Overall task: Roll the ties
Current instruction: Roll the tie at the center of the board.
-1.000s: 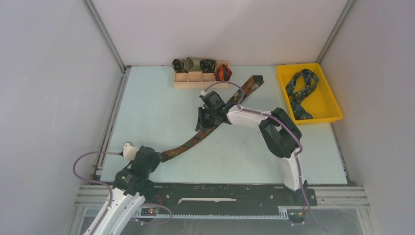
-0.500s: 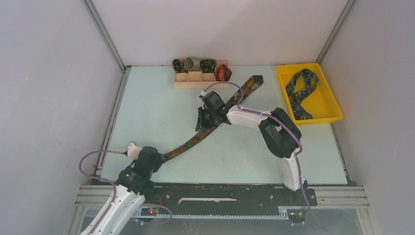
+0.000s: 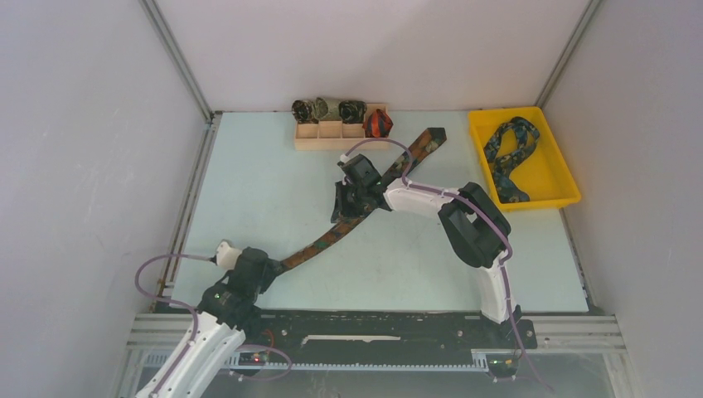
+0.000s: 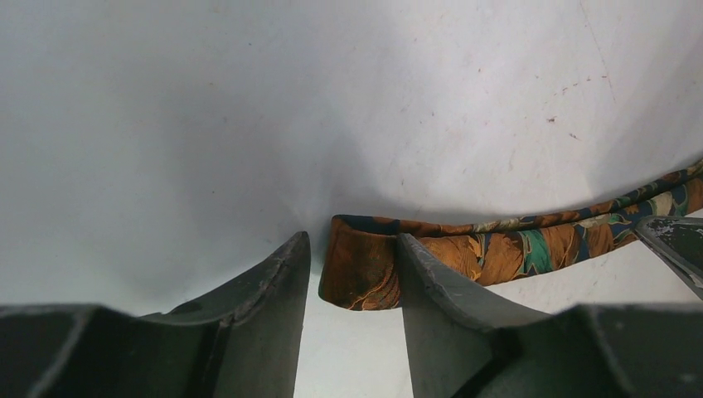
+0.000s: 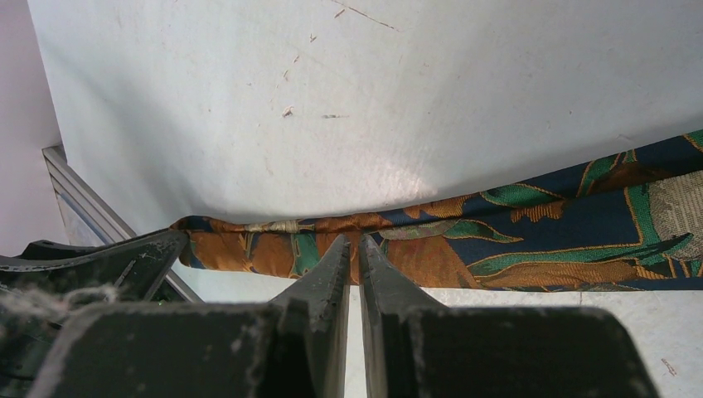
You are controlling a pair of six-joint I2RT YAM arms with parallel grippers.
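The brown-orange-green tie (image 3: 332, 235) lies flat, running diagonally from front left to back right. My left gripper (image 3: 267, 268) is open at its narrow near end. In the left wrist view the tie's tip (image 4: 365, 278) sits between the spread fingers of the left gripper (image 4: 352, 240), and the right finger (image 4: 439, 290) overlaps it. My right gripper (image 3: 341, 211) is shut, its tips resting on the middle of the tie (image 5: 539, 249), seen in the right wrist view (image 5: 354, 240). The navy-teal tie (image 3: 510, 153) lies loose in a yellow tray (image 3: 557, 189). The rolled red-orange tie (image 3: 378, 123) sits in a wooden box (image 3: 332, 143).
The wooden box at the back holds three more dark rolled ties (image 3: 330, 108) in its compartments. The yellow tray stands at the back right. Purple cables (image 3: 153, 278) loop beside the left arm. A metal rail (image 3: 373, 327) runs along the near table edge.
My left gripper has shifted slightly to the right, closer onto the tie's near end. The right arm and the tie have not moved.
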